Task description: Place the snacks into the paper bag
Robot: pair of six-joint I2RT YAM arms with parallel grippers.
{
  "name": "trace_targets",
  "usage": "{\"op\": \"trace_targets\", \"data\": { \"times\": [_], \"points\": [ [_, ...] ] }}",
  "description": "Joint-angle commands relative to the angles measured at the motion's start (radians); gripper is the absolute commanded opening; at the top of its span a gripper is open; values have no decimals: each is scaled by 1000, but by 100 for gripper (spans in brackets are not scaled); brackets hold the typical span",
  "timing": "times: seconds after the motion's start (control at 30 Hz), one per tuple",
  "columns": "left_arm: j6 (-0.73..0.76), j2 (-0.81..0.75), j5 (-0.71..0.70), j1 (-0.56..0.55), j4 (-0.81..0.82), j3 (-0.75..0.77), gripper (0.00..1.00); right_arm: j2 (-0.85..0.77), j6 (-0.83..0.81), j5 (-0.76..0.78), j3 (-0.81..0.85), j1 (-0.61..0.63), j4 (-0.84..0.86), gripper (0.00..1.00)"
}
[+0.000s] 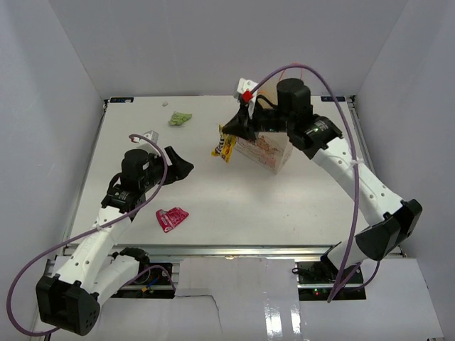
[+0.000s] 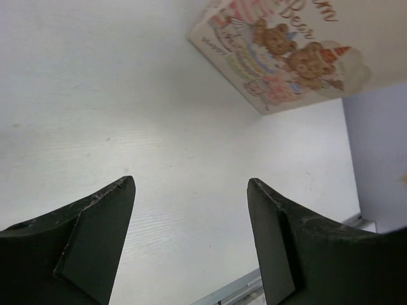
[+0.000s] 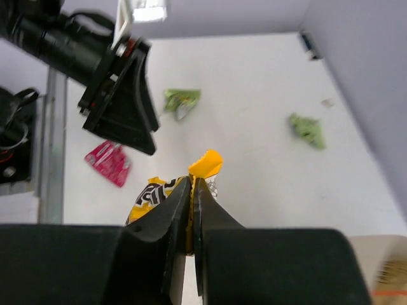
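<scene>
The paper bag [image 1: 269, 150] stands at the back right of the table, and its bear picture [image 2: 289, 47] shows in the left wrist view. My right gripper [image 1: 231, 132] hovers at the bag's left side, shut on the top edge of a yellow-and-black snack packet [image 1: 226, 148] that hangs from the jaws [image 3: 206, 164]. My left gripper [image 1: 182, 166] is open at mid-left with only bare table between its fingers [image 2: 102, 216]. A magenta packet [image 1: 171, 217] lies near the front edge. A green packet [image 1: 179, 118] lies at the back.
The right wrist view shows a second green packet [image 3: 181, 101] on the table close to the left arm's fingers [image 3: 127, 117], and the magenta packet [image 3: 108, 162] nearer the front rail. A small pale scrap [image 1: 165, 104] lies by the back wall. White walls enclose the table.
</scene>
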Motion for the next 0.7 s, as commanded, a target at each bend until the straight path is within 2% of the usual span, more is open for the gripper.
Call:
{"op": "trace_targets", "data": {
  "times": [0.0, 0.1, 0.27, 0.5, 0.6, 0.67],
  "points": [
    [-33, -35, -220, 9, -137, 6, 81, -47, -51, 32, 145, -82, -1, 8],
    [-100, -32, -355, 10, -234, 17, 81, -35, -31, 56, 263, -225, -1, 8],
    [-143, -12, -426, 16, -284, 32, 80, -15, -76, 114, 340, -403, 5, 8],
    [-160, 17, -515, 21, -332, 54, 79, 16, -220, 253, 189, -445, 74, 8],
    [-223, 48, -592, 25, -406, 72, 76, 40, -267, 283, 117, -443, 123, 8],
    [-263, 80, -626, 30, -458, 97, 76, 74, -294, 312, 98, -439, 123, 13]
  ]
}}
